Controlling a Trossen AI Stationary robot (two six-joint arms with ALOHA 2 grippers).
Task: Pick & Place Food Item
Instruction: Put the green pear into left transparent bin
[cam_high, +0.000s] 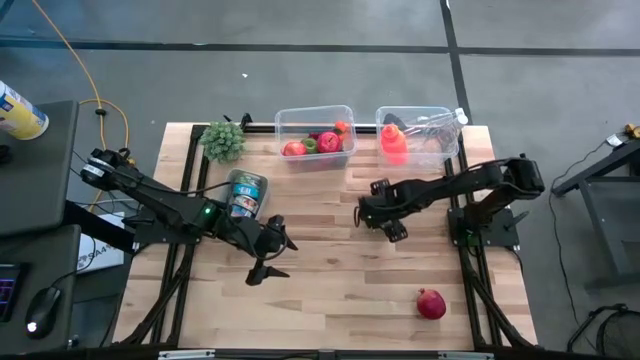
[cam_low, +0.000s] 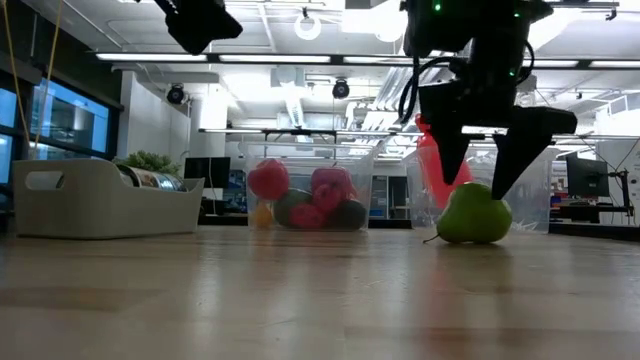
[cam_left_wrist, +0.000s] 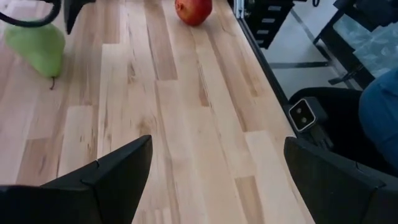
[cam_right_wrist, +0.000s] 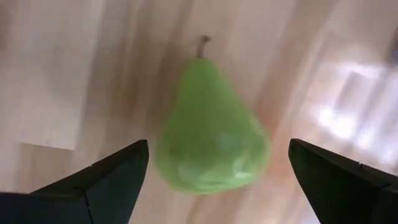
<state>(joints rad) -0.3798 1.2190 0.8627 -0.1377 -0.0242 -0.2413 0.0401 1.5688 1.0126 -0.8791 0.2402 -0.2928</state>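
A green pear (cam_right_wrist: 211, 130) lies on its side on the wooden table (cam_high: 330, 290), also seen in the low view (cam_low: 475, 215) and the left wrist view (cam_left_wrist: 37, 46). My right gripper (cam_low: 483, 165) hangs open just above it, pointing steeply down, one finger on either side and apart from the pear (cam_right_wrist: 217, 149). In the high view the right gripper (cam_high: 378, 222) hides the pear. My left gripper (cam_high: 275, 255) is open over the table's middle left, with nothing between its fingers (cam_left_wrist: 214, 180). A red round fruit (cam_high: 431, 303) rests near the table's front right.
At the back stand a clear bin (cam_high: 315, 118) with red and green fruit and a second clear bin (cam_high: 425, 150) holding an orange-red bottle. A green plant (cam_high: 223, 140) and a white tray (cam_low: 95, 195) with a can (cam_high: 245, 192) sit at the back left.
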